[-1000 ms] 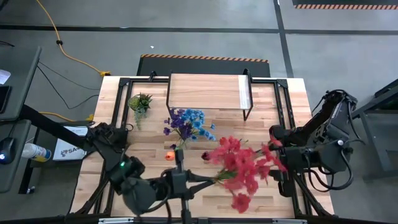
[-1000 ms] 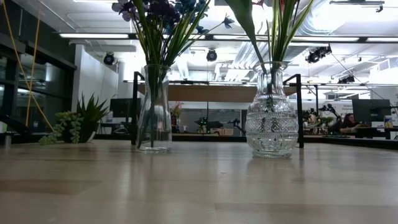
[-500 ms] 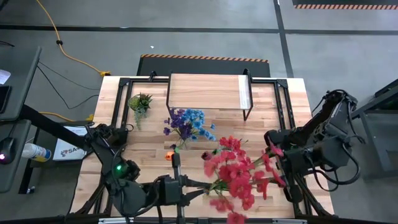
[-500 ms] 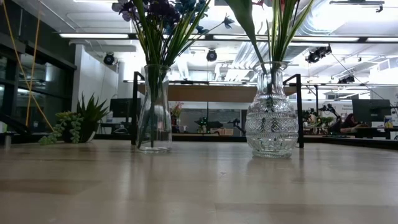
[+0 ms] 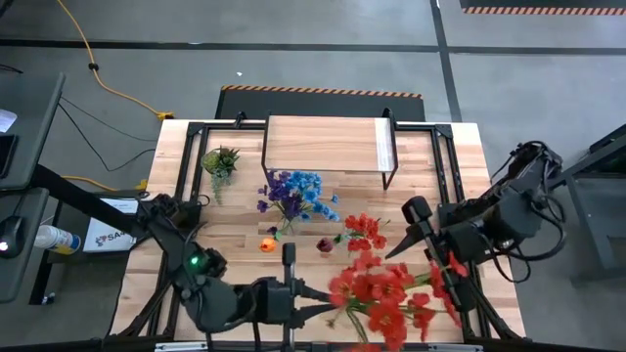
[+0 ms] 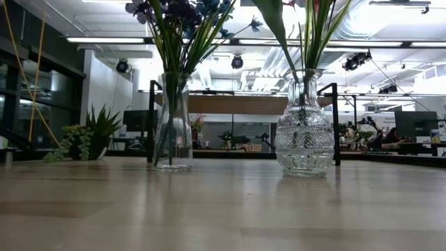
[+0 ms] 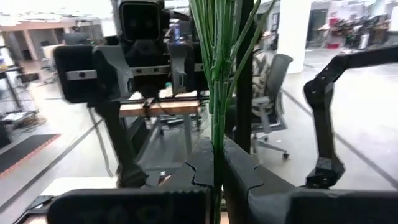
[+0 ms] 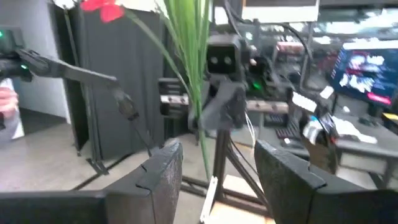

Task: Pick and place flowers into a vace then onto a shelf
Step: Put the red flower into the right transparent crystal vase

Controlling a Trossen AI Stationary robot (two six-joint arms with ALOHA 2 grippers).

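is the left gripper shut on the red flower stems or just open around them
Shut on them. In the left wrist view the left gripper has its fingers pressed together on the green stems; the high view shows the red flowers extending from it.

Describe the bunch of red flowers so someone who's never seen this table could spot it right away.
Start from the wooden table and look to its near edge, between the two arms. The red flowers hang there, their green stems clamped in the left gripper. Unlike the blue and purple flowers, they are not in a vase.

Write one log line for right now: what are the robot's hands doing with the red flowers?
left gripper: shut on red flowers' stems | right gripper: open, empty, facing stems | blooms: near table's front edge | shelf: bare
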